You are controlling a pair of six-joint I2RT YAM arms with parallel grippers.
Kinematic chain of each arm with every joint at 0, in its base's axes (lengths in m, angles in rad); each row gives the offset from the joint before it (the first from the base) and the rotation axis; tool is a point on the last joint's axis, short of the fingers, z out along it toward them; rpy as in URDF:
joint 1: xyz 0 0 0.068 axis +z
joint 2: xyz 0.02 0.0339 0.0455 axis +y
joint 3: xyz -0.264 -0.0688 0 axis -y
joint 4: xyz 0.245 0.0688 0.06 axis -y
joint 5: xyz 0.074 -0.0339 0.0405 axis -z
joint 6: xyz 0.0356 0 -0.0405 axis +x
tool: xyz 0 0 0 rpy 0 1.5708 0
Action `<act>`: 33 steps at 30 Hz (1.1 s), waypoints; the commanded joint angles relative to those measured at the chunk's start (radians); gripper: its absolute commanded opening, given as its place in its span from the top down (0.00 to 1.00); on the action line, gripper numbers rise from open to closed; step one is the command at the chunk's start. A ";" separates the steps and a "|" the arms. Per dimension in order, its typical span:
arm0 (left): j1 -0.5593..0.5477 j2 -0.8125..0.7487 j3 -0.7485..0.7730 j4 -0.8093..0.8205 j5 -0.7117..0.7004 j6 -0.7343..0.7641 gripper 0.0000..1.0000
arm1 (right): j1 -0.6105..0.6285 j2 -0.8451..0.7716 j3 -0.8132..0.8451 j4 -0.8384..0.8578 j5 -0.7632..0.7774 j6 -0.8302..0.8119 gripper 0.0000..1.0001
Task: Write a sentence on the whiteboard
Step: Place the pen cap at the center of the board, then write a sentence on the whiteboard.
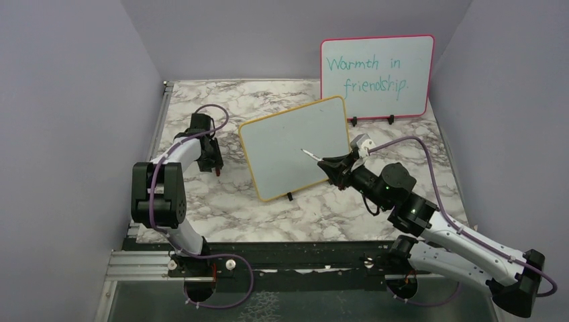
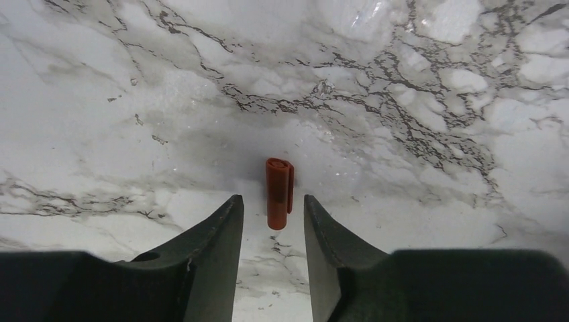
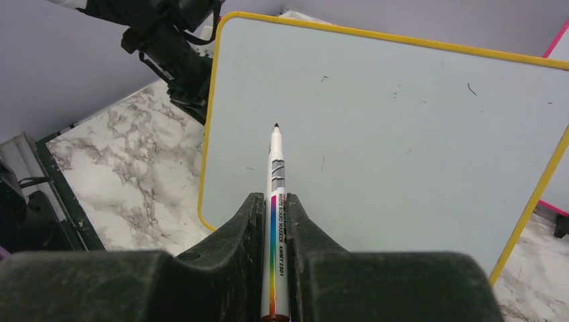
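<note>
One arm matters: my right gripper (image 3: pixel 272 201) clenches the marker (image 3: pixel 276 168), long axis pointing 10 o'clock at the blank whiteboard (image 3: pixel 402 134) mid-table, tip close. Left gripper (image 2: pixel 272 208) is released, off at the board's 9.

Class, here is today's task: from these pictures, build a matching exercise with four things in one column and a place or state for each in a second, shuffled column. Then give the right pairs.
Things
1. yellow-framed whiteboard
2. pink-framed board
3. marker
4. red cap

Place or state
A. lying on the marble table, just ahead of the open left claw
B. clamped in the right claw, tip towards the board
C. carries teal writing
D. no words on it

Pairs: 1-D, 2-C, 3-B, 4-A
</note>
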 commanded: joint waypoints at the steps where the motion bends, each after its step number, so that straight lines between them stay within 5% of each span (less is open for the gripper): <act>1: 0.005 -0.132 -0.008 0.052 0.006 -0.016 0.54 | 0.003 0.019 0.058 -0.027 0.038 -0.032 0.99; 15: 0.033 -0.502 -0.071 0.311 0.175 -0.098 0.18 | 0.003 0.098 0.205 -0.215 0.062 0.012 0.99; 33: 0.071 -0.471 -0.054 0.608 0.766 -0.151 0.18 | 0.005 0.150 0.281 -0.292 0.038 0.000 0.99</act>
